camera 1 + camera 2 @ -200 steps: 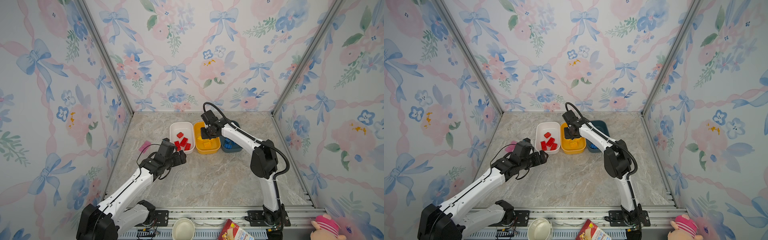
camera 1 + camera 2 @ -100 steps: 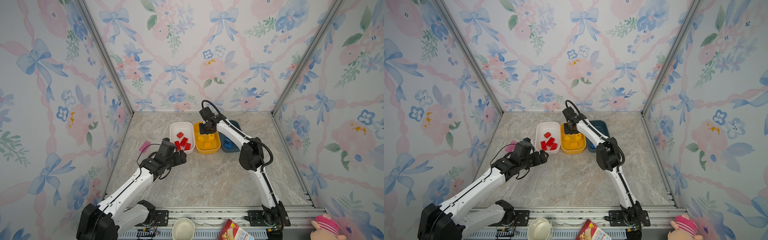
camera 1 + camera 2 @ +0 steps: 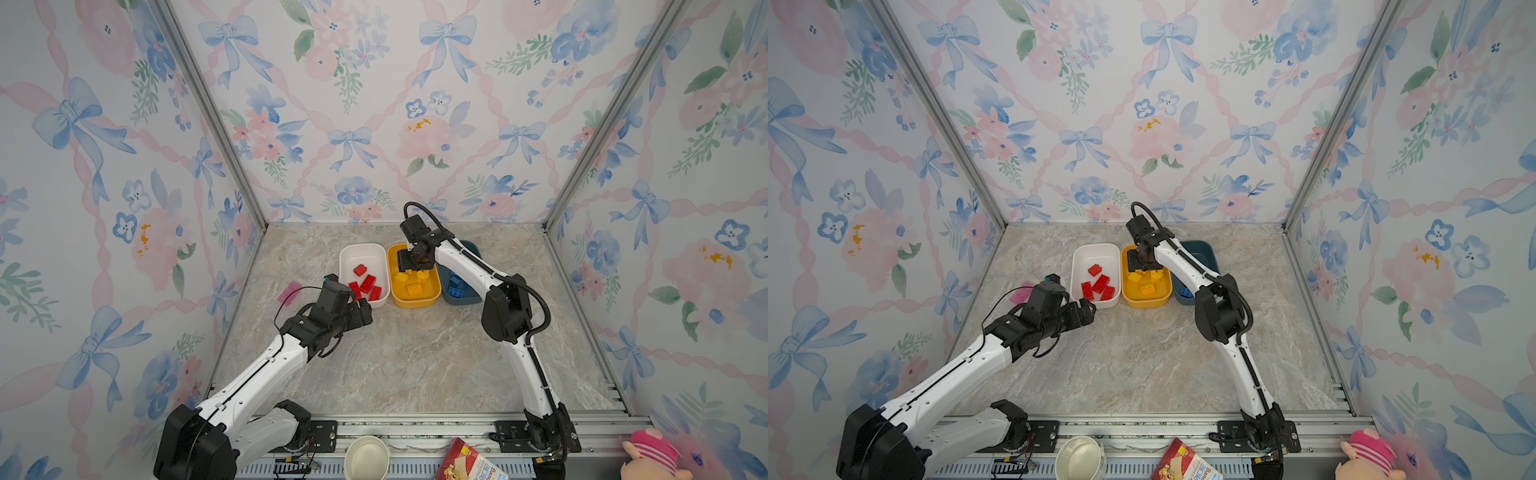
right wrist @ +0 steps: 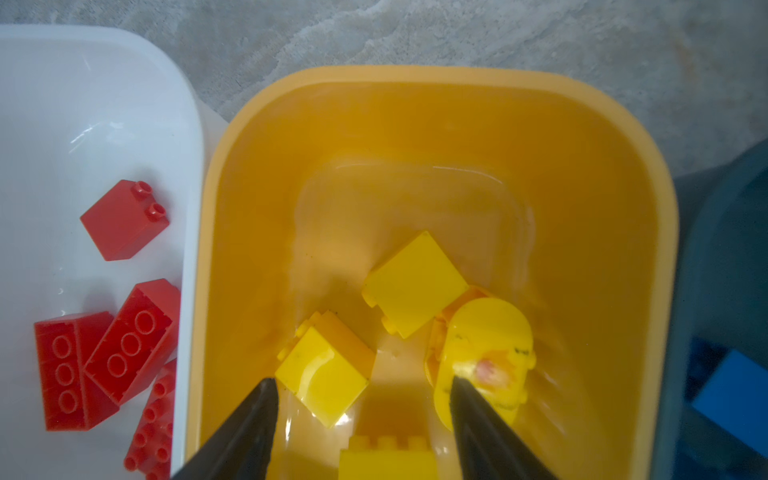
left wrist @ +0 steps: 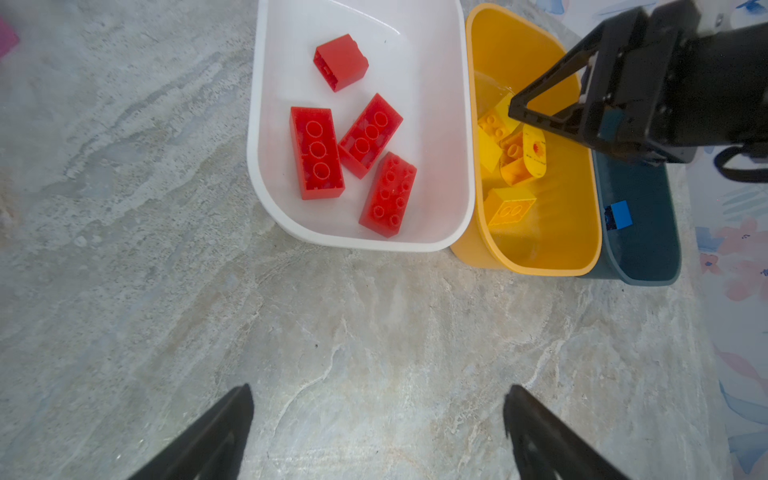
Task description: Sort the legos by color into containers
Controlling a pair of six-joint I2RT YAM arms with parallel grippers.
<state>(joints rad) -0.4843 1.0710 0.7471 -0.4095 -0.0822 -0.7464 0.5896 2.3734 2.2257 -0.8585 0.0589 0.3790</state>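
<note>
The right gripper [image 4: 361, 380] hangs inside the yellow-orange tub [image 4: 648, 249], jaws spread wide with nothing between them. A square yellow brick [image 4: 324, 374] lies just by one fingertip and the rounded yellow piece [image 4: 486, 332] with the orange centre just by the other; whether either touches I cannot tell. The left gripper [image 5: 379, 388] is likewise wide open and empty, over the bare marble table [image 5: 374, 324], just short of the white tub [image 5: 361, 246] holding four red bricks [image 5: 316, 151]. The dark teal tub [image 5: 648, 266], farthest from it, holds a blue brick [image 5: 619, 214].
</note>
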